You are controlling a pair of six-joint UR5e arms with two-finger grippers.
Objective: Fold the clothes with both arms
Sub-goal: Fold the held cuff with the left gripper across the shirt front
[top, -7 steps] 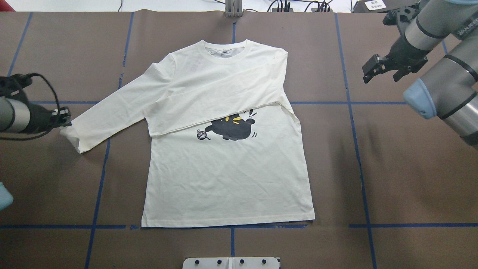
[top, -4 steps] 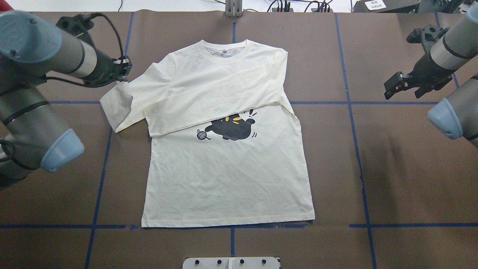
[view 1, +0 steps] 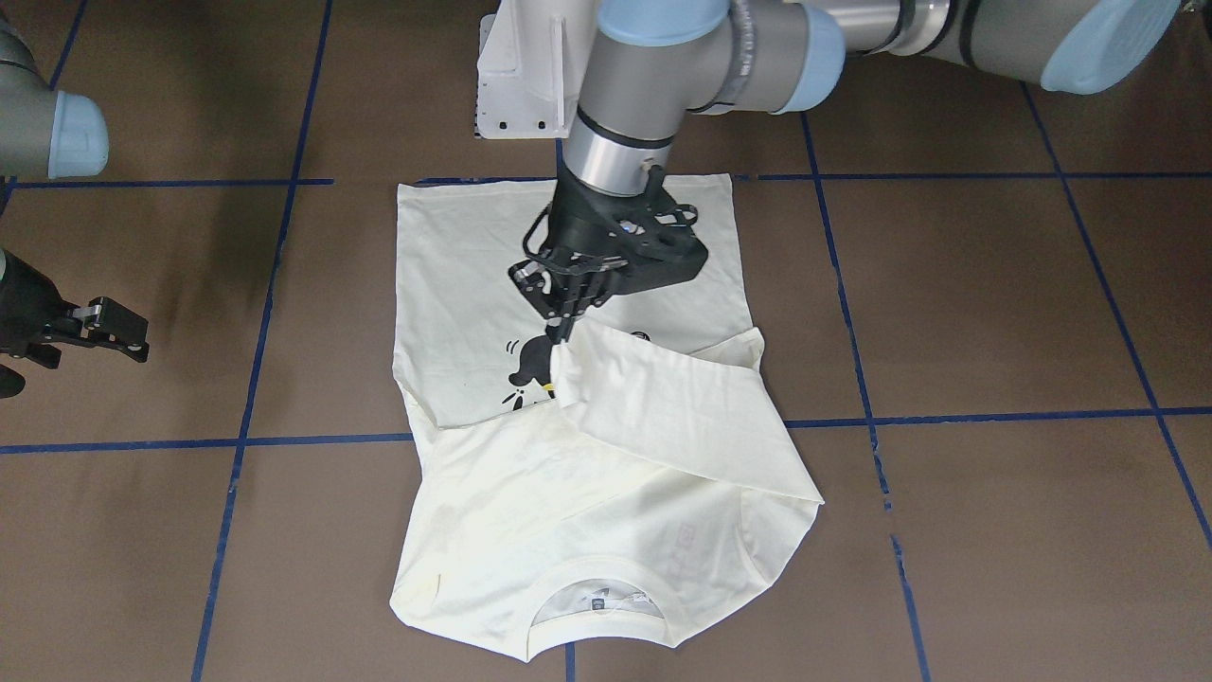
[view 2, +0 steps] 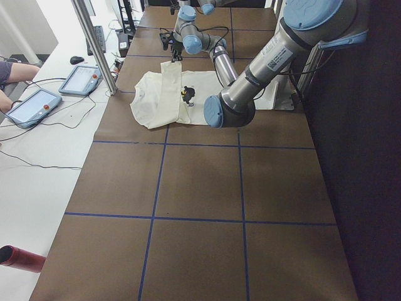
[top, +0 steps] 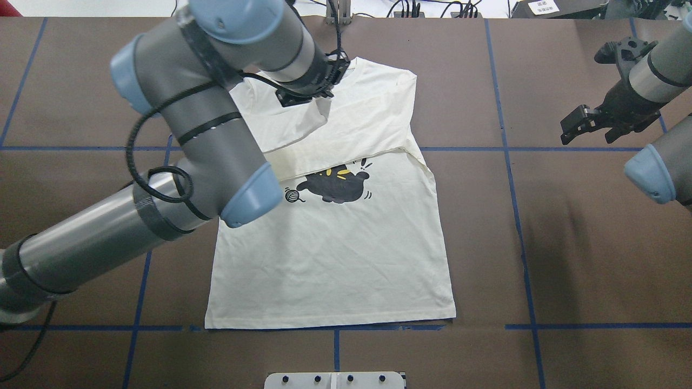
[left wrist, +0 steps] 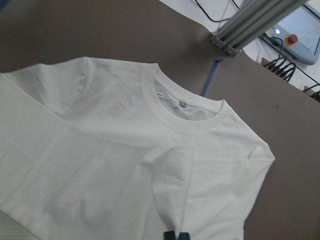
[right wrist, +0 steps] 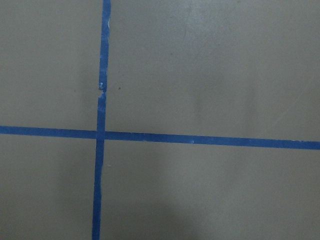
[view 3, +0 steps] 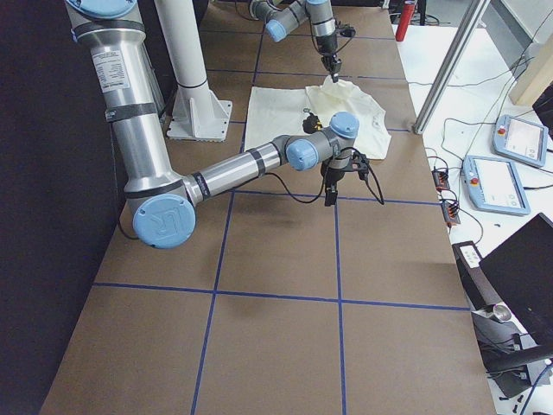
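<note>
The cream shirt (top: 335,259) lies flat on the brown table, cat print (top: 335,186) up and collar at the far side. One sleeve lies folded across the chest. My left gripper (view 1: 566,325) is shut on the cuff of the other sleeve (view 1: 682,407) and holds it lifted above the chest, near the print. The left wrist view looks down on the collar (left wrist: 190,117), with the fingertips (left wrist: 171,235) pinched on cream cloth at the bottom edge. My right gripper (top: 572,125) hangs open over bare table, well to the right of the shirt. It holds nothing.
Blue tape lines (right wrist: 100,135) grid the table. A white mounting plate (top: 335,380) sits at the near edge and a metal post (top: 336,13) at the far edge. Teach pendants (view 2: 80,79) and cables lie on the white side bench, where a person's arm (view 2: 12,72) rests.
My left gripper has carried the sleeve cuff from left of the shirt up and across onto the chest. The right gripper has drawn back to the right and now stays about still.
</note>
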